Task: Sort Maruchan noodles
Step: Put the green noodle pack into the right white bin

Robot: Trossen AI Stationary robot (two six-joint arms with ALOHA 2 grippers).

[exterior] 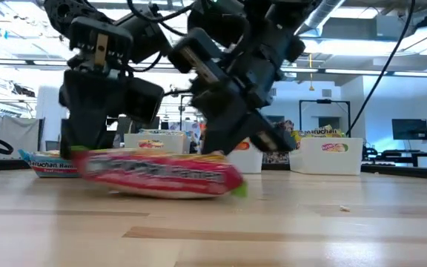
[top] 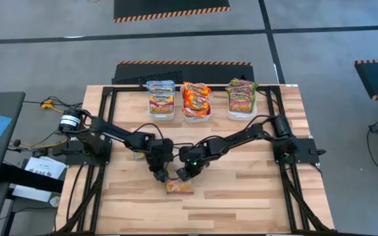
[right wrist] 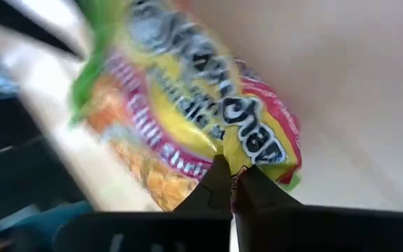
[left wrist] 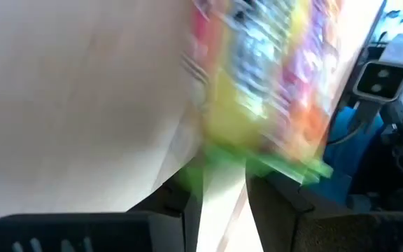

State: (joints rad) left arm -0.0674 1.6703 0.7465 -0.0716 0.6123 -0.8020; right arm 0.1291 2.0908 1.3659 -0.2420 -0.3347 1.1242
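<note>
A Maruchan noodle packet [top: 179, 188], yellow with pink-red and green ends, lies at the table's near middle; it also shows in the low view [exterior: 158, 176]. My right gripper [right wrist: 233, 190] is shut on one end of it. My left gripper [left wrist: 222, 203] is open at the packet's other, green-edged end [left wrist: 271, 162]; its fingers stand on either side of that edge, and I cannot tell whether they touch it. In the high view the left gripper [top: 157, 174] and the right gripper [top: 184, 174] stand close together just beyond the packet. My right gripper pinches the packet's pink-red end seam [right wrist: 257, 157] between its two fingertips. The fingers slant down from the table's far right side. The packet stretches away from the fingers, low over the table; whether it is clear of the wood I cannot tell.
Three white bins stand along the far edge: one with blue-accented packets [top: 161, 98], one with orange-red packets [top: 196, 100], one with green-pink packets [top: 241, 97]. Another packet [exterior: 50, 165] lies on the table behind my left arm. Bare wood lies near and to both sides.
</note>
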